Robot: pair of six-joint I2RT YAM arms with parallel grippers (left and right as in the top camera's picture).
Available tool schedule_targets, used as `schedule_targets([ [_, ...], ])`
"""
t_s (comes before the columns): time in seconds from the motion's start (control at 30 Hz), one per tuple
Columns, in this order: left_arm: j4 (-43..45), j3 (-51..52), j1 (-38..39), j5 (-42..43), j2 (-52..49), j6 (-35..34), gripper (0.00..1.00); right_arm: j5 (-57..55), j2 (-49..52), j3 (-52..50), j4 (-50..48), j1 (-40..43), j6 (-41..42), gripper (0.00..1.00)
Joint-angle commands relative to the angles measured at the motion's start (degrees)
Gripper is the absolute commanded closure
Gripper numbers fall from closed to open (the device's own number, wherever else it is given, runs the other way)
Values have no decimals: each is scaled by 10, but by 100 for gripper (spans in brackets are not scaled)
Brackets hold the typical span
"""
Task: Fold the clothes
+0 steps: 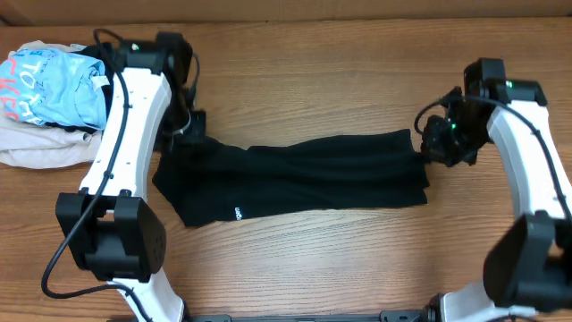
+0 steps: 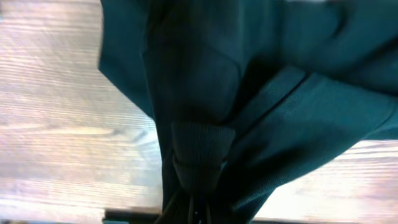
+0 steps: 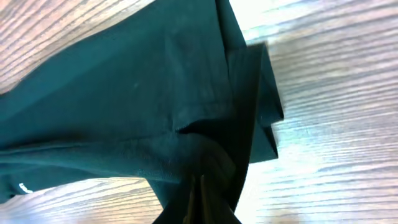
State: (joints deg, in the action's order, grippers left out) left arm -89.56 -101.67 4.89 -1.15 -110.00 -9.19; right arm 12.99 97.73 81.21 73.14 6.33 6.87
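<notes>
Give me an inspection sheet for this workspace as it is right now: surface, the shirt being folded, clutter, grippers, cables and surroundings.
Surface: wooden table, grain running left to right, no stains seen.
Job's things: black T-shirt folded into a long strip across the middle, small white lettering showing near its front edge.
Clutter: light blue shirt with pink lettering, crumpled on a beige garment at the far left corner.
Grippers: left gripper jaws shut on the strip's left end; right gripper jaws shut on its right end.
Cables: black cable looping off the left arm's base.
Surroundings: tan band past the far edge; nothing else seen.
</notes>
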Motion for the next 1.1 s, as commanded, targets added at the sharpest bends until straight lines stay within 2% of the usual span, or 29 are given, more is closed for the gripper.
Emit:
schedule_targets([
  [0.0, 21, 68, -1, -7, 33, -27, 96, -13, -45, -46, -19, 2, 8, 96],
  [0.2, 62, 178, -1, -7, 37, -33, 96, -14, -44, -136, -84, 2, 35, 96],
  [0.27, 79, 213, -1, -7, 37, -33, 95, -14, -44, -156, -102, 5, 45, 77],
  [0.3, 87, 225, -1, -8, 37, -33, 89, -14, -44, -162, -108, 7, 49, 61],
  [0.37, 103, 243, -1, -7, 35, -33, 67, -14, -44, -170, -114, 12, 50, 38],
  [0.4, 106, 246, -1, -7, 34, -33, 48, -16, -44, -171, -116, 16, 50, 27],
  [0.47, 112, 246, -1, -7, 34, -33, 25, -20, -44, -171, -124, 22, 49, 14],
  [0.53, 118, 245, -1, -7, 34, -24, 0, -20, -43, -171, -141, 25, 47, 7],
  [0.73, 120, 205, -1, -8, 34, -11, 0, -6, -32, -175, -205, 19, 9, 7],
  [1.07, 95, -51, -1, -7, 48, -11, 0, -7, 19, -228, -289, 9, 1, 10],
])
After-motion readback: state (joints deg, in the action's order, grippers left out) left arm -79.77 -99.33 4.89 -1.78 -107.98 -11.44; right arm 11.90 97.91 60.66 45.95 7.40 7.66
